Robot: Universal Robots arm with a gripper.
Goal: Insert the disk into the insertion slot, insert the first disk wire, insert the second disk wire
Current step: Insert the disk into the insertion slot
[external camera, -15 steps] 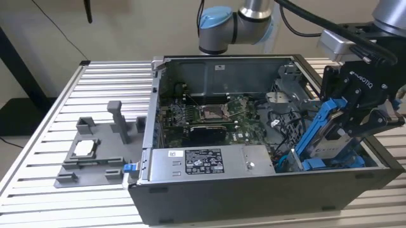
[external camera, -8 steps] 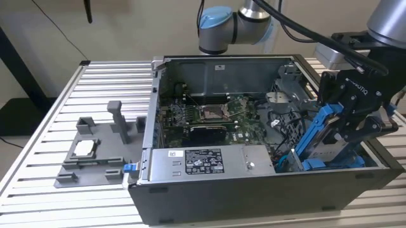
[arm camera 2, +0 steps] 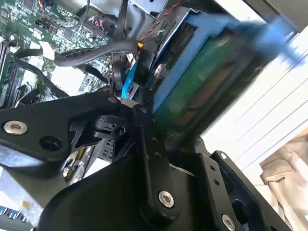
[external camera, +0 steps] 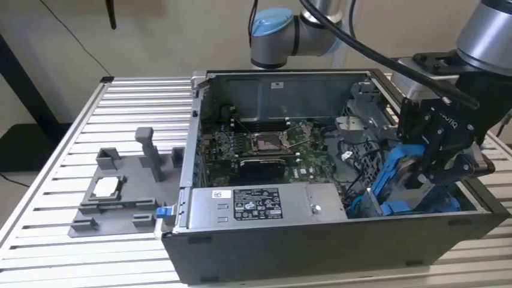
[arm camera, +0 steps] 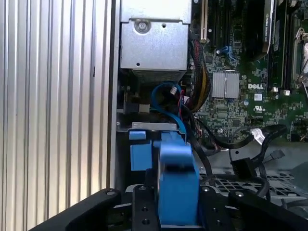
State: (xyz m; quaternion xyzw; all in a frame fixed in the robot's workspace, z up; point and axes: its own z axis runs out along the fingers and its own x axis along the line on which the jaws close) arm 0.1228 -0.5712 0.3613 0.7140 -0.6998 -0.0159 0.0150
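The hand (external camera: 436, 171) grips the disk (external camera: 397, 169) on edge at the end of the case (external camera: 320, 252) on the exterior view's right, lower edge at the slot (external camera: 375, 207). The case wall runs close on one side, black cables (arm camera: 214, 139) on the other.

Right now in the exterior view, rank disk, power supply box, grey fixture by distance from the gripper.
1. disk, held in the gripper, the exterior view's right.
2. power supply box, middle, inside the case.
3. grey fixture, outside it, the exterior view's left.
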